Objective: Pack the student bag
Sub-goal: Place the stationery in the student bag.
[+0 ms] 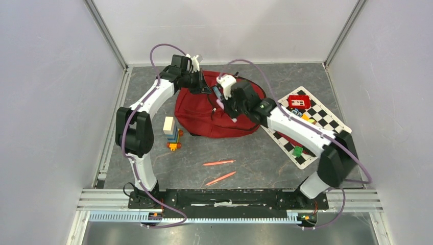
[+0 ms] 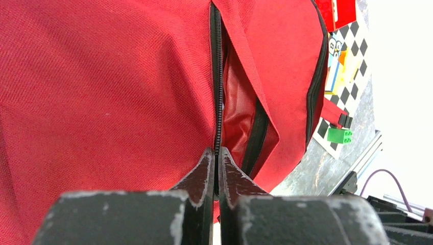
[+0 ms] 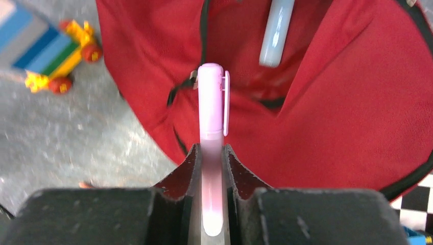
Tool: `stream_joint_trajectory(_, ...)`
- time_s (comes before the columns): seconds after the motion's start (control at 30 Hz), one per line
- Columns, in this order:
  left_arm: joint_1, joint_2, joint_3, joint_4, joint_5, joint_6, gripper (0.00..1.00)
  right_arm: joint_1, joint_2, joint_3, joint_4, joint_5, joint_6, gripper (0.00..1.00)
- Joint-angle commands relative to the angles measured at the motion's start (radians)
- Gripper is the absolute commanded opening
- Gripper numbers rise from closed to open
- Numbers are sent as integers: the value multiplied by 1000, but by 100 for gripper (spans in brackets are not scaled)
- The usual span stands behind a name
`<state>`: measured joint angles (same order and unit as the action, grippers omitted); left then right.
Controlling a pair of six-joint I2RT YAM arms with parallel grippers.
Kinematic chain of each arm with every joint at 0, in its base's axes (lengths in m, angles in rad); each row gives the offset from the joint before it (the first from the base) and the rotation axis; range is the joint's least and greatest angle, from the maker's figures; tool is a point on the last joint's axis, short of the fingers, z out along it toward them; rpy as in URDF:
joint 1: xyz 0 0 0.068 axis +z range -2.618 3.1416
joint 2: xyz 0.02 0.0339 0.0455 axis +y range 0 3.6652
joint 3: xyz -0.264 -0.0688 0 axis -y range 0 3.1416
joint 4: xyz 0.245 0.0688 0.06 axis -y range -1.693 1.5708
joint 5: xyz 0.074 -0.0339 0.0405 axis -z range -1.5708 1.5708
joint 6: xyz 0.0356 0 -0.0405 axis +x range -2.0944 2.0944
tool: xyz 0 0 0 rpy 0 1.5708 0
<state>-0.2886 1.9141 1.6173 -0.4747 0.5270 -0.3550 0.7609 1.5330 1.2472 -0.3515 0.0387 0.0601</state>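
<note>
**Bench:** Where is the student bag, and is it open?

**Me (remote desk):** The student bag (image 1: pixel 201 120) lies flat at mid-table, towards the far wall. A block toy (image 1: pixel 172 133) sits just beside it on the left and a checkered mat (image 1: pixel 320 116) on the right. The main zip (image 2: pixel 218 76) is parted. In the left wrist view I see smoother red lining through the gap.

**Bench:** Grippers?

**Me:** The left gripper (image 2: pixel 217 155) has its jaws pressed almost together, pinching the bag's zip edge at the far-left rim of the opening. The right gripper (image 3: pixel 210 150) is closed on a pink pen (image 3: pixel 210 102). The pen's capped end, clip to the side, points out past the fingertips over the bag's mouth (I cannot tell whether it touches the fabric).

**Bench:** What's in the bag?

**Me:** One pale blue pen (image 3: pixel 275 33) shows in the opening, against the lining, with only part of it in frame. I cannot tell what lies deeper in.

**Bench:** And outside it?

**Me:**
- **Bare table:** an orange pencil (image 1: pixel 218 163) and a second orange pencil (image 1: pixel 220 178) lie between the bag and the arm bases, well apart from the bag.
- **Mat:** it holds a small red box (image 1: pixel 298 102), a green brick (image 1: pixel 297 151) near its front corner, and a few coloured bits too small to name.
</note>
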Motion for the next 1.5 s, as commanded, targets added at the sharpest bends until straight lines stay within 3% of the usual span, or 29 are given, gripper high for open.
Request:
stream_joint_trajectory(0.0, 8, -55, 18, 1, 95, 70, 6, -41, 155, 248, -104, 15, 116, 0)
stream_joint_trajectory(0.37, 17, -59, 20, -10, 98, 80, 5, -105, 460, 612, -249, -33, 256, 0)
stream_joint_trajectory(0.57, 17, -88, -30, 18, 103, 69, 5, -122, 508, 619, -239, -22, 276, 0)
stream_joint_trajectory(0.83, 16, -99, -57, 31, 119, 56, 5, -132, 645, 757, -150, -90, 295, 0)
stream_joint_trajectory(1.17, 16, -92, -55, 41, 125, 41, 5, -132, 640, 653, 1, 25, 270, 0)
stream_joint_trajectory(1.33, 16, -91, -54, 41, 122, 39, 5, -132, 613, 600, 50, 57, 255, 22)
stream_joint_trajectory(1.47, 16, -91, -50, 41, 119, 39, 5, -131, 610, 607, 53, 41, 240, 32)
